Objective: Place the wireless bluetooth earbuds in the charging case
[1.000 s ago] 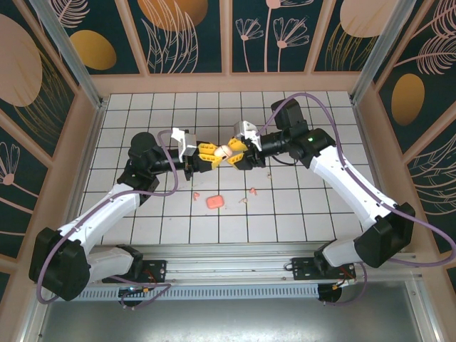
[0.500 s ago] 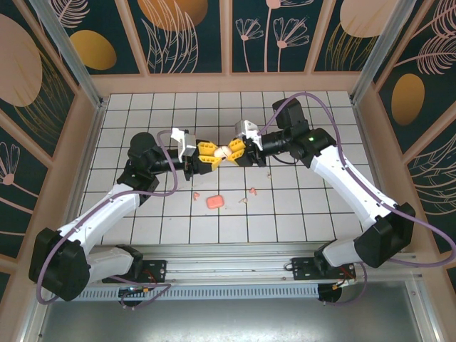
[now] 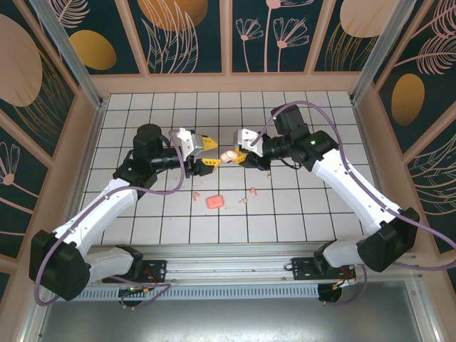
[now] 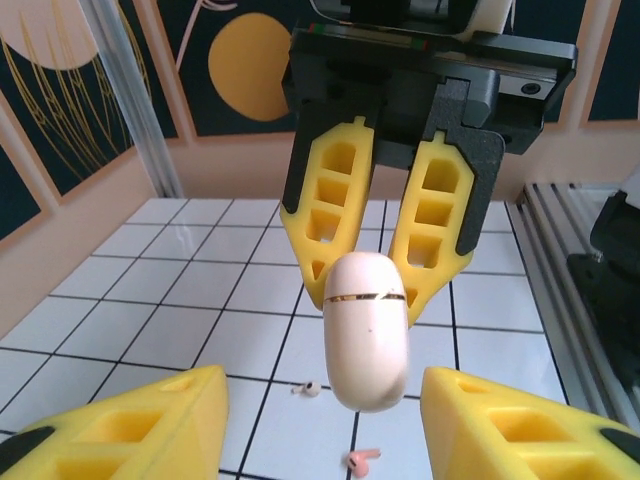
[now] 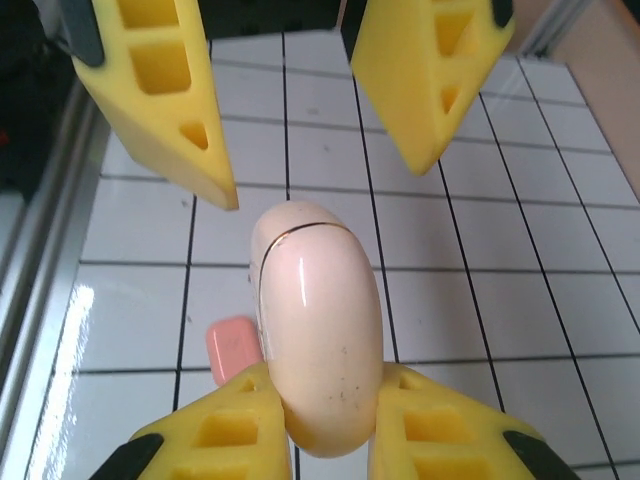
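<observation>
Where the two arms meet above the white tiled table (image 3: 299,214), the left claw (image 3: 211,152) and the right claw (image 3: 240,155) face each other tip to tip, both raised off the surface. The right claw is clenched on the charging case (image 3: 229,154). In the right wrist view its two yellow fingers (image 5: 225,425) press the rounded near end of the case from both sides. The case projects forward beyond the fingertips toward the left claw. The left claw is released: its fingers (image 4: 130,425) stand spread to either side of the case's free end, with a clear gap on each side and no contact. The case is a pale peach capsule, closed, with a thin gold seam around it. Below the claws, toward the arm bases, a coral-pink box (image 3: 214,201) lies on the table. The earbuds (image 3: 252,190) lie loose on the tiles around that box, well apart from the case, one on the left claw's side and three on the right claw's side.
</observation>
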### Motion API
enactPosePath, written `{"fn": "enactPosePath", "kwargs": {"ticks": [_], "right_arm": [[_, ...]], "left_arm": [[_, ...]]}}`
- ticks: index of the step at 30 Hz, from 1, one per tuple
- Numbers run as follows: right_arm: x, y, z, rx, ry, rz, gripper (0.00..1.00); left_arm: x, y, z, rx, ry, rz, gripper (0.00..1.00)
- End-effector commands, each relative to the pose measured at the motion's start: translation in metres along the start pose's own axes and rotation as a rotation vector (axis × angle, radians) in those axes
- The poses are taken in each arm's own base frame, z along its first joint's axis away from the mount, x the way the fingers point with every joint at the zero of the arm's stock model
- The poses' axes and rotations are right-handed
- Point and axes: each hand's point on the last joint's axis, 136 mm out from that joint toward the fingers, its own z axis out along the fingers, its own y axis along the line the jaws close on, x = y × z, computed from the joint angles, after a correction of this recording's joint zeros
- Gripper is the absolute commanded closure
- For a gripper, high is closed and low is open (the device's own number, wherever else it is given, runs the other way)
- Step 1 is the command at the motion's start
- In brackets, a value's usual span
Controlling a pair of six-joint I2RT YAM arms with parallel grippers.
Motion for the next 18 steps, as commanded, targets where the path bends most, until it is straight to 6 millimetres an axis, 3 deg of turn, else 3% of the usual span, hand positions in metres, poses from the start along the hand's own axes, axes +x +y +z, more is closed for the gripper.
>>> {"fn": "enactPosePath", "kwargs": {"ticks": [1, 9, 18], "right_arm": [[0.002, -0.006, -0.009, 0.077, 0.1, -0.085, 0.84], [-0.009, -0.003, 0.005, 0.079, 0.135, -0.157, 0.84], [-0.019, 0.003, 0.022, 0.042, 0.16, -0.212, 0.84]], "left_arm": [[0.012, -0.004, 0.001, 0.028, 0.063, 0.033, 0.46], [0.026, -0.01, 0.002, 0.071, 0.112, 0.022, 0.45], [0.028, -0.012, 0.002, 0.078, 0.111, 0.016, 0.46]]}}
